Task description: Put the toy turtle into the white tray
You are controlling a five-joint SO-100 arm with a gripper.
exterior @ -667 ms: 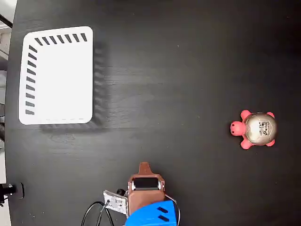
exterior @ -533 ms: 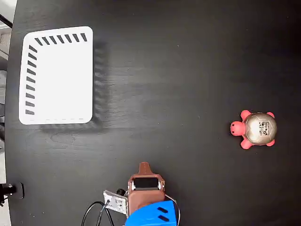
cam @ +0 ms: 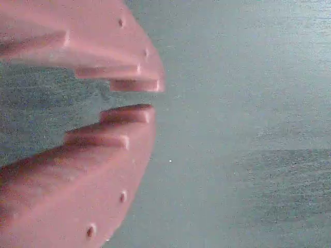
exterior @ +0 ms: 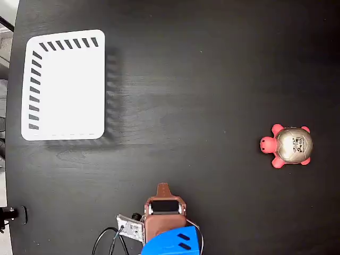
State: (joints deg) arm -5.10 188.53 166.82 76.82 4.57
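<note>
Black, faintly grained wood fills nearly the whole fixed view: the table (exterior: 212, 69), its surface bare across the middle. Much of the arm (exterior: 166, 223) is cut off by the bottom edge there; only a brown-red housing, a blue part below it and some looping black cables beside a small board show. The gripper (cam: 150, 98) itself is hard to make out from above, just a brown tip poking up from the housing. The wrist view gives it better: two pinkish-red fingers (cam: 119, 62) come in from the left, blurred and very close to the lens, their tips nearly together with only a thin gap between them, and nothing in that gap. Beyond them is only dull, greyish table surface, out of focus.

The white tray (exterior: 64, 85) lies at the upper left of the fixed view, close to the table's left edge, with dark slanted slots along its top and left sides. Its floor is plain white with nothing in it.

The toy turtle (exterior: 289, 145) sits on the table at the far right, well apart from both tray and arm, its pink-red head pointing left and its shiny grey-gold shell carrying a small black-and-white square mark. A wide stretch of open table separates it from the tray. At the far left a strip of pale floor shows past the table's edge.
</note>
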